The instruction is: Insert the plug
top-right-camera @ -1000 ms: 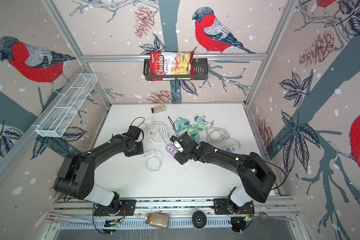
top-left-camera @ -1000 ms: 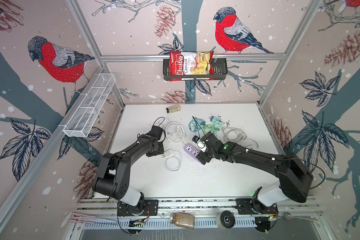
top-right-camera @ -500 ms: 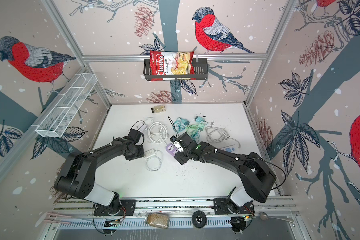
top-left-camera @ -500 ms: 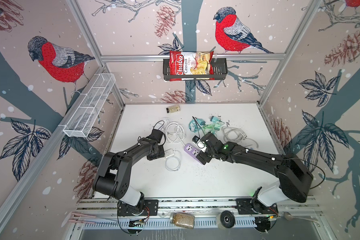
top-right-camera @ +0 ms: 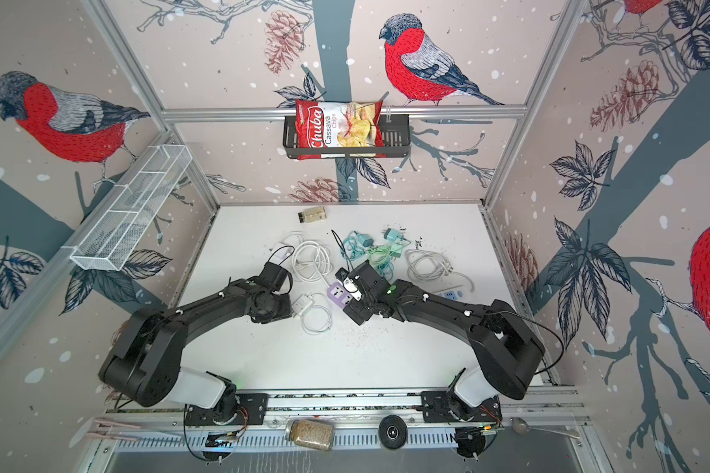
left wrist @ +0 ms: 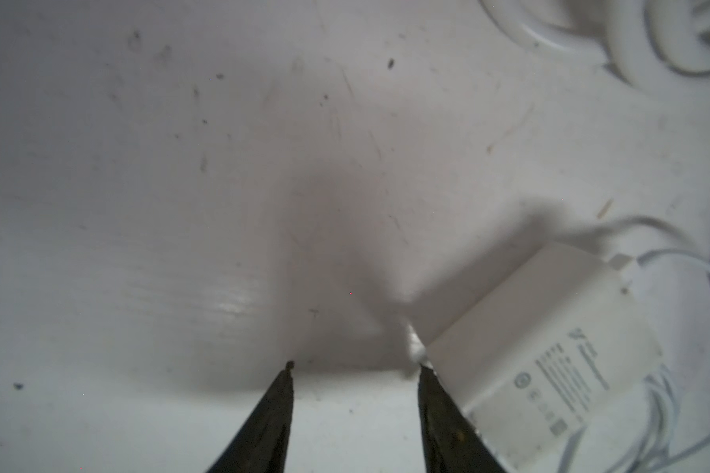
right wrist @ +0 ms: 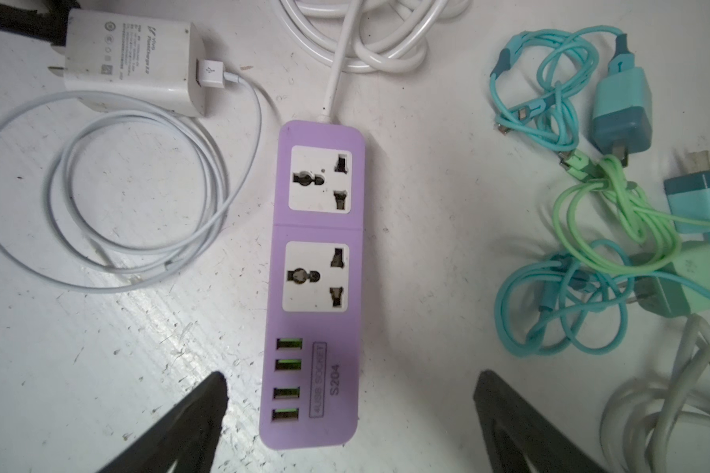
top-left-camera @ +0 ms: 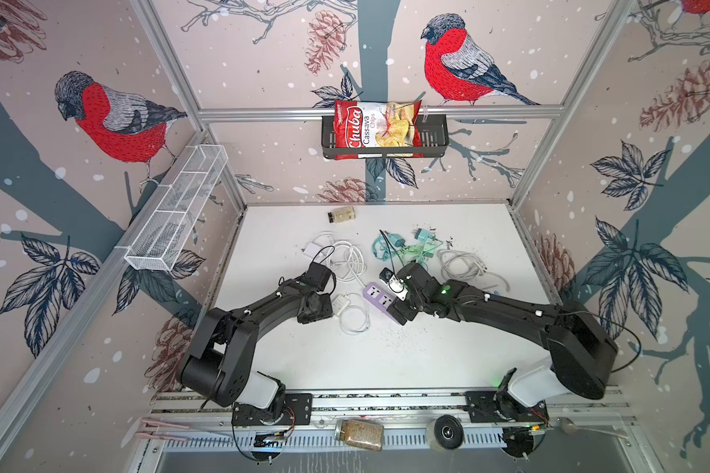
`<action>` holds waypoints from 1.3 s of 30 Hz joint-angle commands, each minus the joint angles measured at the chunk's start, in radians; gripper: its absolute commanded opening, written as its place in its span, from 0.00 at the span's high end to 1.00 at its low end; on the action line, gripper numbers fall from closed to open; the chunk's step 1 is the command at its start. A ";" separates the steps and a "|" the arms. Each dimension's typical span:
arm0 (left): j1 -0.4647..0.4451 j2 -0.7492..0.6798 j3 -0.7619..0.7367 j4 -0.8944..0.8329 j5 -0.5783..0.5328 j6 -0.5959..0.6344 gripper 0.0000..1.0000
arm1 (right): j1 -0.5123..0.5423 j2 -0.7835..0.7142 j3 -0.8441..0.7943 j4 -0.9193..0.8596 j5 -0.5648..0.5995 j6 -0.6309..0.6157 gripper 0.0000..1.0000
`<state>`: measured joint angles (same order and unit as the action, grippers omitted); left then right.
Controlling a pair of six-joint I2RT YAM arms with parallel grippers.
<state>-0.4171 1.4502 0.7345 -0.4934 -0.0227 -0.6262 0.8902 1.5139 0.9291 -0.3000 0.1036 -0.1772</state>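
The plug is a white charger (left wrist: 550, 352) lying flat on the white table, also seen in both top views (top-left-camera: 340, 303) (top-right-camera: 302, 304) and in the right wrist view (right wrist: 132, 61), prongs pointing away from the strip. Its thin white cable (right wrist: 99, 204) coils beside it. My left gripper (left wrist: 356, 366) (top-left-camera: 328, 307) is open and empty just left of the charger, with one fingertip (left wrist: 425, 374) at the charger's corner. The purple power strip (right wrist: 320, 266) (top-left-camera: 376, 293) (top-right-camera: 337, 291) has two empty sockets. My right gripper (right wrist: 351, 376) (top-left-camera: 395, 295) stands open wide, straddling the strip's USB end without touching it.
The strip's thick white cord (top-left-camera: 351, 258) loops behind it. Teal and green chargers with tangled cables (right wrist: 619, 106) (top-left-camera: 406, 250) lie to the right, beside another white cable bundle (top-left-camera: 464, 266). A small jar (top-left-camera: 341, 215) lies near the back wall, and a white adapter (top-left-camera: 313, 247) at back left.
My left gripper has come toward the front, down beside the charger, and its jaws have narrowed a little. The right arm and the strip have not moved.
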 commanded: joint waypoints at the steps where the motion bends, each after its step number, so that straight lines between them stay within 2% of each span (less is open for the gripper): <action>1: -0.005 -0.040 -0.003 -0.049 -0.005 -0.032 0.49 | -0.002 0.001 -0.001 0.012 0.000 0.009 0.05; 5: -0.006 -0.098 0.035 -0.091 -0.056 -0.040 0.43 | -0.004 0.007 0.001 0.010 -0.002 0.012 0.05; 10: -0.024 -0.141 0.054 -0.003 0.033 0.013 0.43 | -0.010 0.014 0.002 0.010 -0.007 0.010 0.05; 12: -0.058 -0.119 0.057 0.044 0.054 0.033 0.43 | -0.014 0.013 0.002 0.010 -0.008 0.010 0.05; 20: -0.162 0.060 0.137 0.045 0.015 0.078 0.49 | -0.046 0.012 0.011 0.013 -0.056 0.030 0.05; 27: -0.167 0.096 0.175 -0.010 -0.054 0.122 0.49 | -0.049 0.016 0.011 0.012 -0.056 0.024 0.05; 39: -0.167 0.080 0.181 -0.059 -0.109 0.260 0.43 | -0.046 0.025 0.017 0.004 -0.057 0.020 0.05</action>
<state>-0.5842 1.5269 0.9112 -0.5358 -0.0994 -0.4110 0.8421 1.5372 0.9386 -0.2928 0.0505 -0.1585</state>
